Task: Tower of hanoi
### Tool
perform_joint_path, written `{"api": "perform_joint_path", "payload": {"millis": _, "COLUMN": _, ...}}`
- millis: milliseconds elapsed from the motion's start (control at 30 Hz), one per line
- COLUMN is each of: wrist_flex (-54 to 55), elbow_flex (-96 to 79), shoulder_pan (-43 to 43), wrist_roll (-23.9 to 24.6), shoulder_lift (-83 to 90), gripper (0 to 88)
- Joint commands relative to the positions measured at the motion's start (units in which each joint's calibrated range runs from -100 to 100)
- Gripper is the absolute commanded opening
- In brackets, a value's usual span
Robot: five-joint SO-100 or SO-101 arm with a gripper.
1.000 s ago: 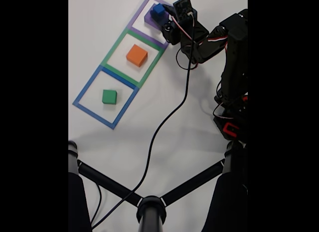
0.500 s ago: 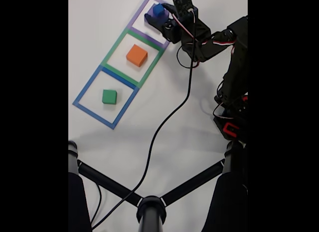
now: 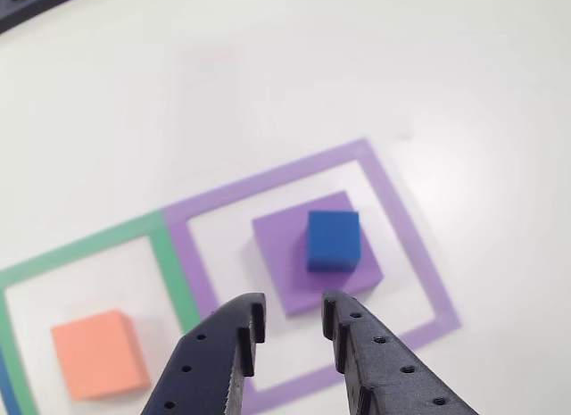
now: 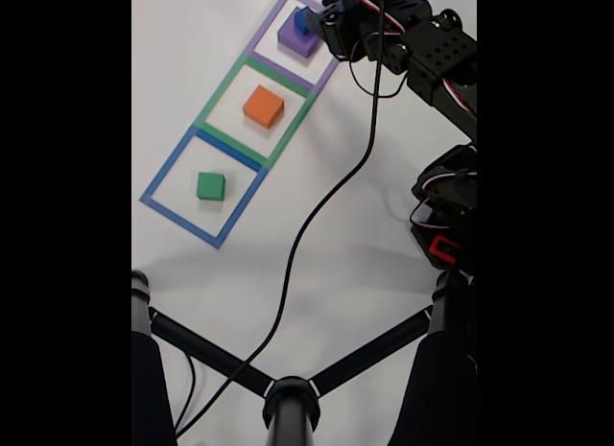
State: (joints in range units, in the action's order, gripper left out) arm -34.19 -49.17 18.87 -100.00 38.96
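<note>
Raised since a second ago: gripper (image 3: 290, 326), jaws parted, empty. Four blocks (one per colour): blue cube (image 3: 333, 240) atop purple block (image 3: 294, 254) in purple square (image 3: 406, 245); orange block (image 4: 263, 106) in green square (image 4: 216, 91); green cube (image 4: 210, 186) in blue square (image 4: 173, 163).

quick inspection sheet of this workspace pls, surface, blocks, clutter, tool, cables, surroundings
surface: white table with purple, green and blue taped squares in a row
job's things: blue block on the purple block in the purple square; orange block in the green; green block in the blue
clutter: nothing seen
tool: tool open, empty, near the purple block's edge
cables: black cable trails across the table
surroundings: black stand legs at the bottom
</note>
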Motion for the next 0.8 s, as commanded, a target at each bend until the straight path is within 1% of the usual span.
{"api": "perform_joint_path", "payload": {"millis": 0, "wrist_flex": -26.6, "elbow_flex": 16.6, "shoulder_pan": -3.7, "wrist_roll": 0.0, "shoulder_lift": 7.1, "gripper": 0.1}}
{"api": "perform_joint_path", "payload": {"millis": 100, "wrist_flex": -40.3, "elbow_flex": 28.1, "shoulder_pan": -6.9, "wrist_roll": 0.0, "shoulder_lift": 7.8, "gripper": 0.0}}
{"api": "perform_joint_path", "payload": {"millis": 167, "wrist_flex": -47.0, "elbow_flex": 34.5, "shoulder_pan": -9.3, "wrist_roll": 0.0, "shoulder_lift": 8.1, "gripper": 0.0}}
{"api": "perform_joint_path", "payload": {"millis": 267, "wrist_flex": -53.6, "elbow_flex": 41.1, "shoulder_pan": -12.7, "wrist_roll": 0.6, "shoulder_lift": 8.4, "gripper": 0.0}}
{"api": "perform_joint_path", "payload": {"millis": 500, "wrist_flex": -59.2, "elbow_flex": 44.5, "shoulder_pan": -21.0, "wrist_roll": 7.9, "shoulder_lift": 12.6, "gripper": 0.0}}
{"api": "perform_joint_path", "payload": {"millis": 767, "wrist_flex": -60.5, "elbow_flex": 44.5, "shoulder_pan": -29.0, "wrist_roll": 11.6, "shoulder_lift": 14.8, "gripper": 0.0}}
